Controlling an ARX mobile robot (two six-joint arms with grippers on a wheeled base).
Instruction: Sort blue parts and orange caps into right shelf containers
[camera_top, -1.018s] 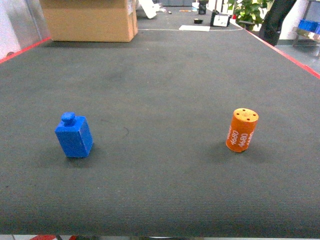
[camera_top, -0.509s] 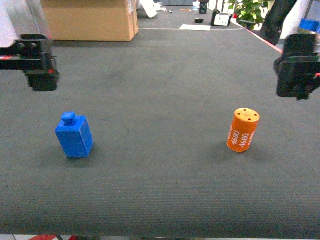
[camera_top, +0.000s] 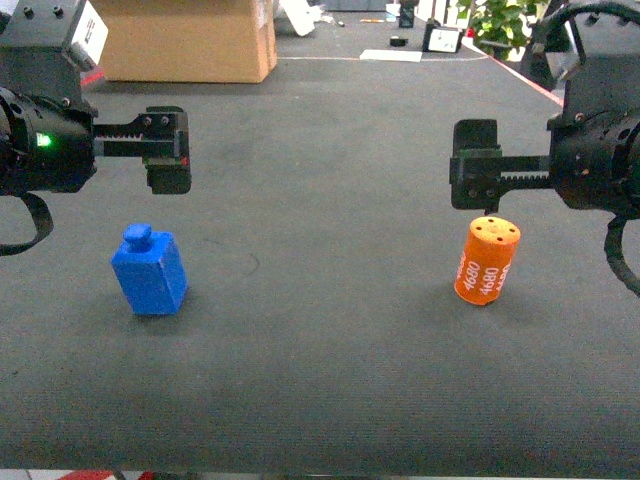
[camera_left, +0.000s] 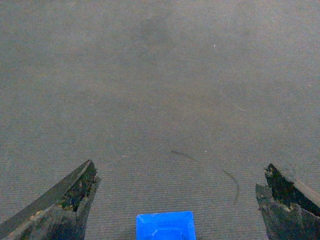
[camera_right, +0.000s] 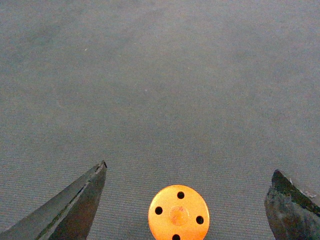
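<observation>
A bright blue part (camera_top: 150, 270) stands upright on the grey mat at the left. It shows at the bottom edge of the left wrist view as a blue part (camera_left: 165, 226). My left gripper (camera_top: 167, 160) hovers above and just behind it, open (camera_left: 180, 172), nothing between its fingers. An orange cap (camera_top: 487, 260) with white "4680" print stands at the right; its holed top is the orange cap (camera_right: 178, 212) in the right wrist view. My right gripper (camera_top: 472, 178) hangs above and behind it, open (camera_right: 190, 169) and empty. The right shelf containers are out of view.
A cardboard box (camera_top: 185, 40) stands at the far left of the mat. Small items (camera_top: 440, 38) and a plant (camera_top: 495, 20) lie beyond the far edge. A red strip (camera_top: 525, 85) marks the mat's right border.
Both arms have come in from the sides of the head view and moved inward over the blue part and the orange cap. The two objects have not moved.
</observation>
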